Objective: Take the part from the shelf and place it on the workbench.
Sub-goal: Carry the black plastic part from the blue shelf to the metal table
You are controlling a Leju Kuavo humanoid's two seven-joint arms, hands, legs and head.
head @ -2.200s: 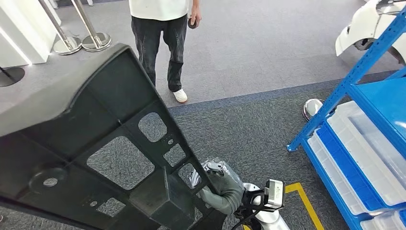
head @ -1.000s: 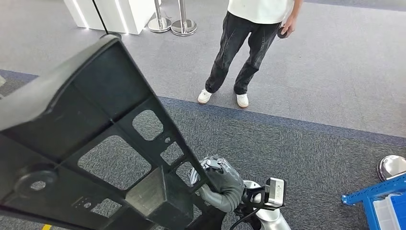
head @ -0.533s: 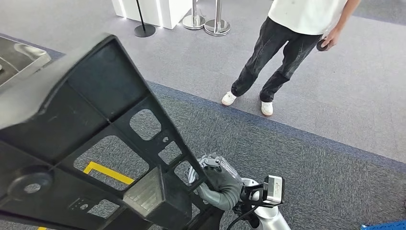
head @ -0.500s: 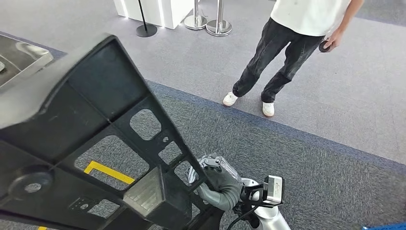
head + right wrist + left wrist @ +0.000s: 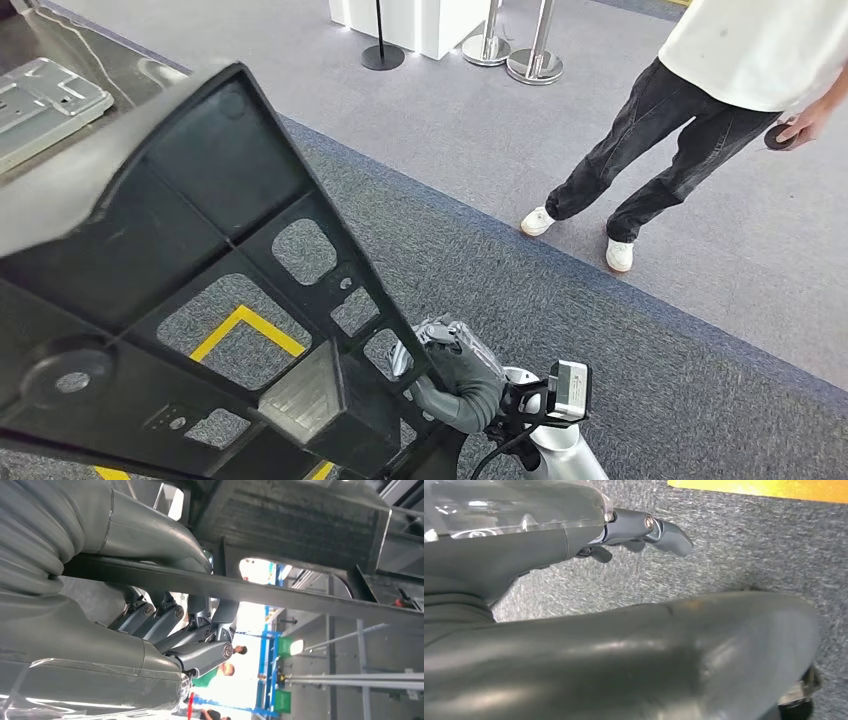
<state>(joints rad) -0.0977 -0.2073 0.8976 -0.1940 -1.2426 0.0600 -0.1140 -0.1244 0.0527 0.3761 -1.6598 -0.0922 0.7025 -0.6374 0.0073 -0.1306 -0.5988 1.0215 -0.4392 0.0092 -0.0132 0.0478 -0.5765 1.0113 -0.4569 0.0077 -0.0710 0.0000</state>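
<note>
**A:** Carrying, is that the step in hand?

**B:** Yes, as I judge it. One large black ribbed part (image 5: 200,300), full of cut-out holes, is held up off the floor and fills the near left of the head view. The right hand (image 5: 455,375) grips its near right edge, with the fingers (image 5: 200,655) curled around a rib. The left hand (image 5: 639,530) hangs open and empty over the carpet.

**B:** At far left sits one grey metal workbench (image 5: 90,55) with one pale flat panel (image 5: 45,95) on it.

**A:** What does the next move call for?

**B:** Probably closing on that bench and lowering the part beside the panel.

**A:** Anything else to count?

**B:** One person (image 5: 700,130) standing far right, two chrome stanchion bases (image 5: 510,55), one black one (image 5: 383,58), and yellow floor tape (image 5: 245,330).
</note>
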